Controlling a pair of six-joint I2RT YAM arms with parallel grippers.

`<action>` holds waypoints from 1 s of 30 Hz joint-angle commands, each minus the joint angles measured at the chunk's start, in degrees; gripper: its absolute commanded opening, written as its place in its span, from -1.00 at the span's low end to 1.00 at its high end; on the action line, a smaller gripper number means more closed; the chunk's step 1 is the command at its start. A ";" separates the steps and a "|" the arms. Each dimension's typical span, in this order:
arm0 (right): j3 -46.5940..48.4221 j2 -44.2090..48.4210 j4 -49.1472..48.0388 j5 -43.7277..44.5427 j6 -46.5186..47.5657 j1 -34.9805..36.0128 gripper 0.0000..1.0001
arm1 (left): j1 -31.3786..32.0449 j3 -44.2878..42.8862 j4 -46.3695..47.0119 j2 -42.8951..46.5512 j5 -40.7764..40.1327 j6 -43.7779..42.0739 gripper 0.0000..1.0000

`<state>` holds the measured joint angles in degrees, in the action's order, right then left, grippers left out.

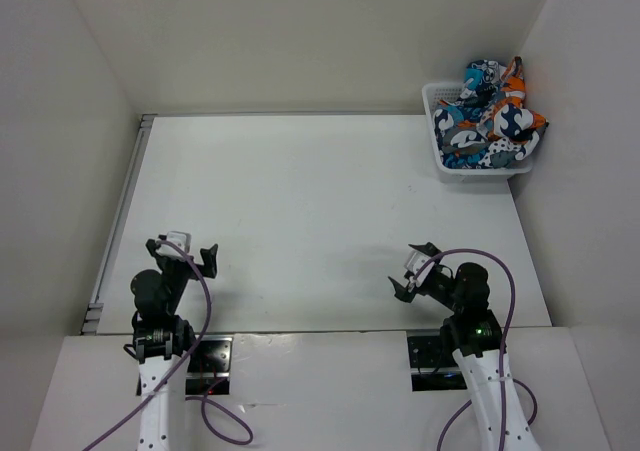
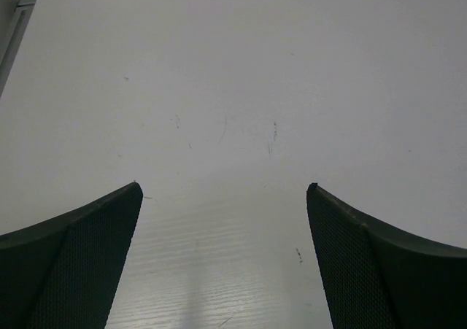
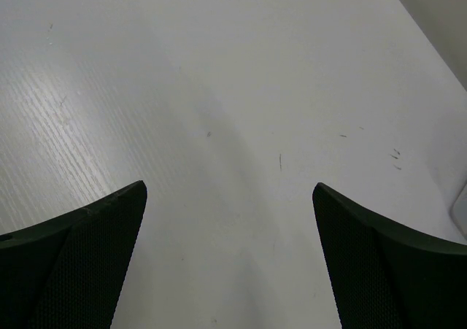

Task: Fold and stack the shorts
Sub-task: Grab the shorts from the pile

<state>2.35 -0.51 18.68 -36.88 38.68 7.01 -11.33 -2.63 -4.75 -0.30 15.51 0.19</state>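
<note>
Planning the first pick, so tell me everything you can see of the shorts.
The shorts are a crumpled, unfolded heap of soft-looking fabric printed in teal-blue, orange, white, grey and black. Several pieces seem tangled together; how many cannot be told. They fill the white basket at the far right of the table, bulging above its rim. Only the top view shows them.

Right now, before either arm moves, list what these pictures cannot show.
- Top view: how many shorts fill the basket; they lie tangled, covering each other.
- Top view: the print's lettering, too small.
- Both wrist views: shorts out of frame; mostly table shows, with a bit of the basket in the right one.
</note>
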 commanded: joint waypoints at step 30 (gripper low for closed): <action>82.53 -84.97 13.37 48.15 -22.75 -12.61 1.00 | 16.76 -63.89 -20.94 -68.67 -25.90 -0.19 1.00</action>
<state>80.38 -75.09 9.04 3.46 27.99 2.09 -0.27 -62.37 -5.87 -64.10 2.46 0.19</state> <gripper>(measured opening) 0.997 0.998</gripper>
